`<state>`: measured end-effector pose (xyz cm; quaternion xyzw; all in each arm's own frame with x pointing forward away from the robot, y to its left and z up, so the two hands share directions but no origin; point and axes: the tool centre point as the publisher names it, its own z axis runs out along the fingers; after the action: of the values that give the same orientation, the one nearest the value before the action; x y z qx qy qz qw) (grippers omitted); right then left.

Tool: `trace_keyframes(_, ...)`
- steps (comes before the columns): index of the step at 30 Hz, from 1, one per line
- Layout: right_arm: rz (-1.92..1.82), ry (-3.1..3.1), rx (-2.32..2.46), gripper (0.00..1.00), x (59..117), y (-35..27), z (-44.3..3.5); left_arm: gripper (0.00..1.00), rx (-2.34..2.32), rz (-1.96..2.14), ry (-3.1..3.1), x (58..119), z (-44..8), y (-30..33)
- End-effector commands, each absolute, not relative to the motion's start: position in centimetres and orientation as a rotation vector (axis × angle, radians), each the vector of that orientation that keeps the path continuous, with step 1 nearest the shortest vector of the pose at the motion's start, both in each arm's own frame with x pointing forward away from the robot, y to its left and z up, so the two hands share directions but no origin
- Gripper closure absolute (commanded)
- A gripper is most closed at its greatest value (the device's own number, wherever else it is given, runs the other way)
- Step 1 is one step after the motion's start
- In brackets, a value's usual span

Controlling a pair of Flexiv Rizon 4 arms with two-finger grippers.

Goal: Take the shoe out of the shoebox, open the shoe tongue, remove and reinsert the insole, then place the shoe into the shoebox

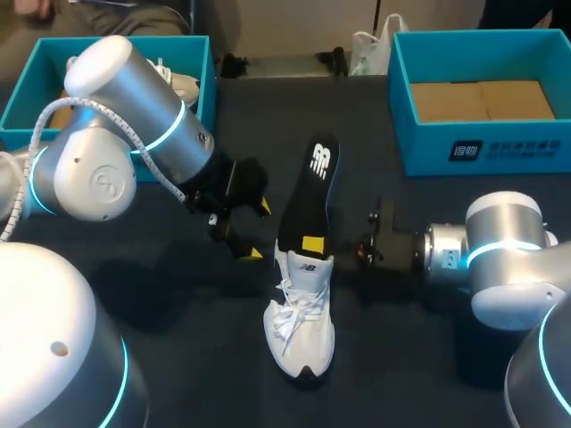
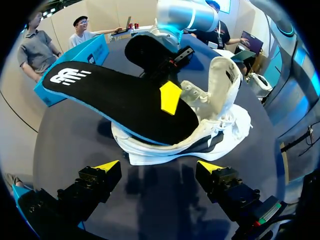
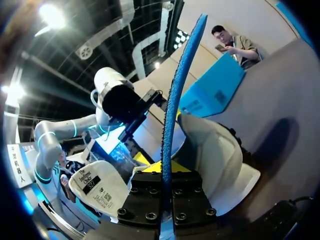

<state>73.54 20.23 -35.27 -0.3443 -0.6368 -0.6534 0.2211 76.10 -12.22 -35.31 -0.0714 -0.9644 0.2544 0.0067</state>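
Both arms wore smooth silver-grey shells, built of rounded cylinders and domed joint caps. The left arm point(image 1: 134, 116) carried thin glowing cyan rings point(image 1: 176, 134) at its joints, and a white braided cable point(image 1: 94, 114) looped along its outside. One round cap bore a faint embossed emblem point(image 1: 96, 183). The right arm point(image 1: 504, 245) showed the same cyan bands. The left hand point(image 2: 159, 167) was black and blocky, its two fingers ending in bright yellow wedge tips point(image 2: 107, 166). The right hand point(image 3: 166, 172) was black too, its finger blocks studded with small round screws point(image 3: 150, 216).
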Motion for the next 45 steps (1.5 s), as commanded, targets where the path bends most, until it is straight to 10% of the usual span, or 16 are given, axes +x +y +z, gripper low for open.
trace_keyframes(1,-1.794,-1.747,-0.928,1.00,73.0,20.7,-36.4,0.00,-0.223,0.797,-3.019,76.0,-35.3,-12.2)
trace_keyframes(45,-1.796,-1.857,-0.786,0.76,75.2,21.4,-32.8,0.00,-0.223,0.797,-3.019,76.0,-35.3,-12.2)
